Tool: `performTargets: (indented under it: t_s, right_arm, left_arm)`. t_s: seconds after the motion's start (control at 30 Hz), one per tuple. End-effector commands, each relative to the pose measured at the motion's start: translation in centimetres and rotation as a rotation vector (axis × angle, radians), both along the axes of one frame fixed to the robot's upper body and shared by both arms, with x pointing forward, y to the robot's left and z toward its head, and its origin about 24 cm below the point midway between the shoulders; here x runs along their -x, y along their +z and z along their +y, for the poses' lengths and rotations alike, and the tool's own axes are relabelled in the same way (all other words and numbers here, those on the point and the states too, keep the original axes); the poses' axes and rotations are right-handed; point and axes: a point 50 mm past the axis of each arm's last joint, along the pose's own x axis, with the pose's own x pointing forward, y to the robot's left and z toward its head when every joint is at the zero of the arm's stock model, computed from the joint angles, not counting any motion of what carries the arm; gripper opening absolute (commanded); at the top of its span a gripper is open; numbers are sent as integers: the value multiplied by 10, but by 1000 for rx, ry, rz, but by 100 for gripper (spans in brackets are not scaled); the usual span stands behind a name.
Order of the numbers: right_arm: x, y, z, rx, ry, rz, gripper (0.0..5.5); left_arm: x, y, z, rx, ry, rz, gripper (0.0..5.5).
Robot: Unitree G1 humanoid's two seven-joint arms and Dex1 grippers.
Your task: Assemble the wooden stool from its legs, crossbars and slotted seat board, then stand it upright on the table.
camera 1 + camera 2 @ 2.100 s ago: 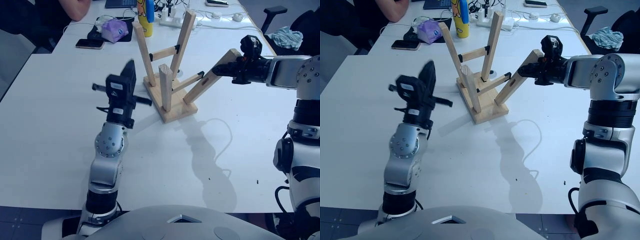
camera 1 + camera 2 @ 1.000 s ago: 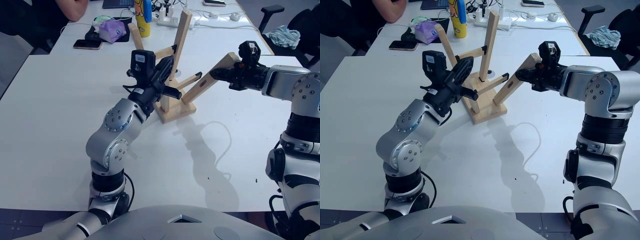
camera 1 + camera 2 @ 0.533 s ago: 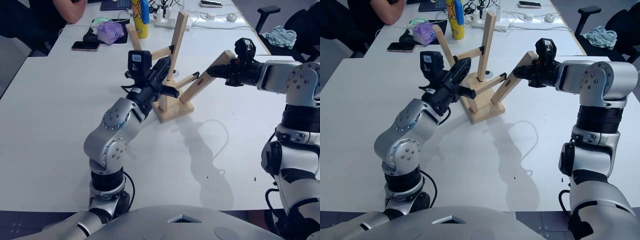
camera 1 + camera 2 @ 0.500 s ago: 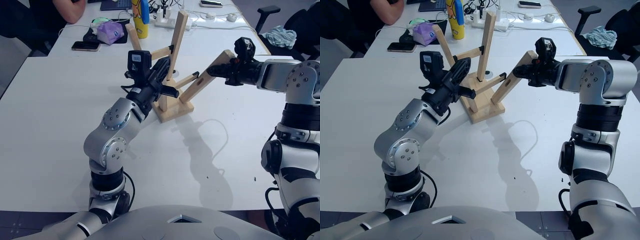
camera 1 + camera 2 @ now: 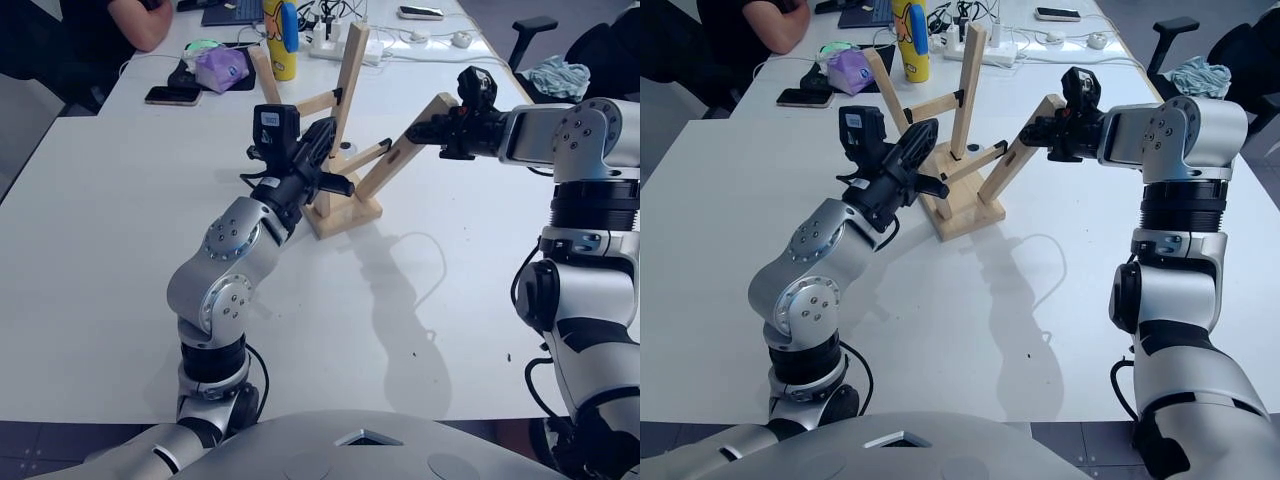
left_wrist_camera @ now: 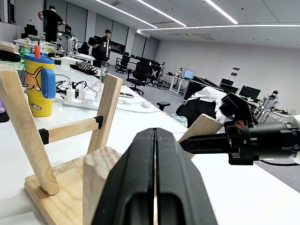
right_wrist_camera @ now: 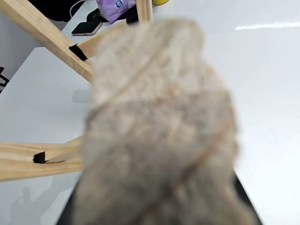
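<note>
Left gripper (image 5: 324,134), closed and empty, sits by a short leg (image 5: 322,200) of the upturned stool (image 5: 347,217) on the counter (image 5: 100,200). The right gripper (image 5: 437,128) clamps the tilted leg (image 5: 398,158). Left wrist view shows the fingers (image 6: 136,183) pressed together. Right wrist view shows the tilted leg's end up close.

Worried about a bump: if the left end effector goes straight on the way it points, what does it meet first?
Probably the near upright pale wooden stool leg beside the left end effector; depth unclear.
</note>
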Motion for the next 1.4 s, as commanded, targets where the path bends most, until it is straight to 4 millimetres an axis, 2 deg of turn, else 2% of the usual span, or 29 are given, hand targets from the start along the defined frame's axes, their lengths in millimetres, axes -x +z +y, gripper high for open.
performTargets:
  t_s: [0.03, 0.3, 0.4, 0.53, 0.73, 0.83, 0.93, 1.03, 1.13, 1.27, 1.4]
  right_arm:
    - [21, -90, -15, 45, -70, 324, 104]
    - [19, -85, -8, -96, -4, 132, 104]
    - [18, -79, -7, -55, 39, 72, 104]
    - [14, -65, -2, 42, 129, -99, 104]
    - [19, -54, 5, 120, 218, -205, 104]
    - [24, -56, 2, 174, 212, -156, 104]
    - [28, -60, -6, 183, 118, -56, 104]
    - [41, -64, -5, 186, 118, 27, 104]
    - [54, -66, -3, 161, 142, 97, 104]
    - [67, -67, -10, 178, 137, 140, 104]
    - [81, -66, -13, 164, 155, 181, 104]
  left_arm:
    - [0, -20, 0, -31, -4, 110, 0]
    - [-3, -21, 0, -36, -31, 118, 0]
    - [-3, -20, -1, -35, -41, 114, 0]
    - [-3, -17, -3, -26, -64, 94, 0]
    - [8, -9, -14, -16, -163, 6, 0]
    - [25, -1, -23, -19, -281, -64, 0]
    - [42, -20, -22, -126, -367, -4, 0]
    - [51, -41, -12, -250, -365, 73, 0]
    - [56, -49, -2, -290, -352, 101, 0]
    - [56, -46, 12, -274, -291, 82, 0]
    - [51, -24, 21, -194, -211, -40, 0]
